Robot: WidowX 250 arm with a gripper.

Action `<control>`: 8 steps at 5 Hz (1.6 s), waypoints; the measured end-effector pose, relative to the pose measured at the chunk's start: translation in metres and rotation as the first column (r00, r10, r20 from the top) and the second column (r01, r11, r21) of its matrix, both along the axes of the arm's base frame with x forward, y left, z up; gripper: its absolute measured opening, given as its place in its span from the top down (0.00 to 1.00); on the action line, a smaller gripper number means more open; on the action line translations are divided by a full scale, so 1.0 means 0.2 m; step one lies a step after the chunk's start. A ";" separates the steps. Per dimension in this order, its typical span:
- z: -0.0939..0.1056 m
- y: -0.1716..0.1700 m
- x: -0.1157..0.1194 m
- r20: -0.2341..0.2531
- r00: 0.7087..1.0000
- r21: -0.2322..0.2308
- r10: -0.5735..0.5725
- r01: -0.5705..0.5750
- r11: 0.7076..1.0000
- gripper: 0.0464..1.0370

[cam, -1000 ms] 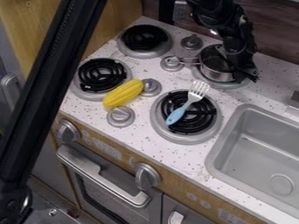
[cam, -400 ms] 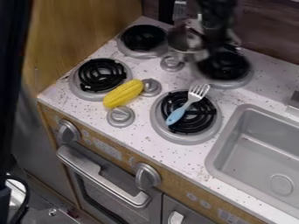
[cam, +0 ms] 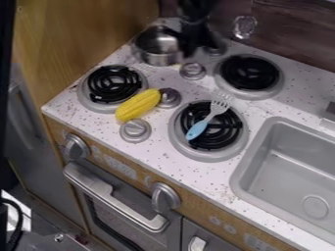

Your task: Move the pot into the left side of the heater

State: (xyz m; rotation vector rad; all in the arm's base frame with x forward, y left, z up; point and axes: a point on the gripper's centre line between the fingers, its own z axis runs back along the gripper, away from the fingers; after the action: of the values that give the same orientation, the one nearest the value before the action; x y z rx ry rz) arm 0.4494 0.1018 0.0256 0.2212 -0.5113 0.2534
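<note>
In the camera view, the gripper (cam: 184,43) is hanging near twelve o'clock; its jaws are pinching the pot (cam: 155,55) just to its left. Between two and three o'clock, a fork (cam: 210,116) is lying across a burner (cam: 226,132).

The arm (cam: 195,13) is black (rather chunky, with a jagged outline).

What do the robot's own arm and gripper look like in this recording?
The robot arm is black and bulky, and ends in an equally black gripper with an angular outline. Markings or cables on them cannot be made out.
</note>
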 end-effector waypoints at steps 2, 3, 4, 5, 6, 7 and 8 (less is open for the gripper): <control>-0.13 0.24 -0.06 -0.047 0.993 -0.021 0.107 -0.108 0.994 0.97; -0.22 0.31 -0.13 -0.105 0.982 -0.047 0.159 -0.165 0.985 0.97; -0.24 0.34 -0.17 -0.146 0.972 -0.056 0.182 -0.192 0.980 0.97; -0.28 0.34 -0.21 -0.149 0.970 -0.083 0.192 -0.206 0.975 0.95; -0.28 0.34 -0.21 -0.156 0.970 -0.097 0.187 -0.203 0.974 0.78; -0.24 0.32 -0.17 -0.163 0.979 -0.104 0.120 -0.138 0.985 0.50; -0.19 0.25 -0.16 -0.211 0.977 -0.074 0.022 -0.039 0.997 0.19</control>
State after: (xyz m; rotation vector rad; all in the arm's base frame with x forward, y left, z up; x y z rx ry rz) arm 0.4173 0.1523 -0.0117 0.1779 -0.2879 0.2758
